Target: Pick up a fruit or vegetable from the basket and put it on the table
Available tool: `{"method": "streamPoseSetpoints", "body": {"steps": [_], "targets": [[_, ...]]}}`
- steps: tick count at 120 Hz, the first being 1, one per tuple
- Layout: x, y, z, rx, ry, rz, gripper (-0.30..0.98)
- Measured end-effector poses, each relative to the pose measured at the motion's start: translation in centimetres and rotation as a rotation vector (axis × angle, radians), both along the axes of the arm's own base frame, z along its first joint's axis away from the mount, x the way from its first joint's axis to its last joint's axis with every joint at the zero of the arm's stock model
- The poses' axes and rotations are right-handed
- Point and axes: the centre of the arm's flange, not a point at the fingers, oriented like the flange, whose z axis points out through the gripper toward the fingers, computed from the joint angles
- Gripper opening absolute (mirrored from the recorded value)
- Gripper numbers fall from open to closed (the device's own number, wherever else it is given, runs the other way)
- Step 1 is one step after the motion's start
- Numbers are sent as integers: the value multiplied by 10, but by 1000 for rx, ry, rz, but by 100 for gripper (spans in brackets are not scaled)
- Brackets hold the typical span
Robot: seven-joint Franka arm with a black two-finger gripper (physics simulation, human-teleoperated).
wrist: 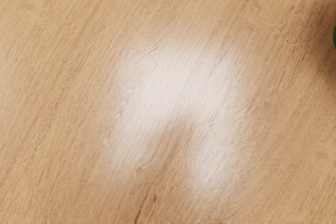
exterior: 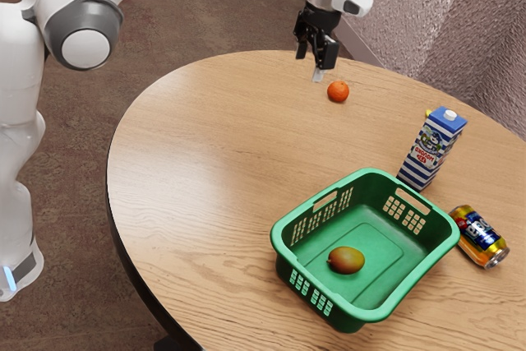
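Green basket [exterior: 374,315] is holding one mango [exterior: 346,260] on its floor; just outside, a striped carton [exterior: 429,150] is standing and a can [exterior: 480,237] is lying. Farther off, an orange [exterior: 338,91] is resting on the table [exterior: 205,145], while the gripper [exterior: 314,59] is hovering nearby, fingers parted, gripping nothing.

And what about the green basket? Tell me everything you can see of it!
The basket is green and looks like plastic, with rounded corners and a smooth rim. Little holes make grids in its walls, and two walls show a longer slot near the top, like a handle. It stands upright on the wooden table. One reddish-green fruit, maybe a mango, lies on its floor.
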Motion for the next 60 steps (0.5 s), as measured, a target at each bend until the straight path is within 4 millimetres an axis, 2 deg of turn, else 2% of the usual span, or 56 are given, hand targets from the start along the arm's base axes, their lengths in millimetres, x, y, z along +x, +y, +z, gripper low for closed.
{"method": "streamPoseSetpoints", "body": {"steps": [20,39,48,60], "targets": [[4,-2,-6,3,11,-63,69],[19,-26,-10,4,-1,-269,69],[19,-62,-7,-19,-8,-411,69],[13,-123,-16,-37,13,-614,68]]}}
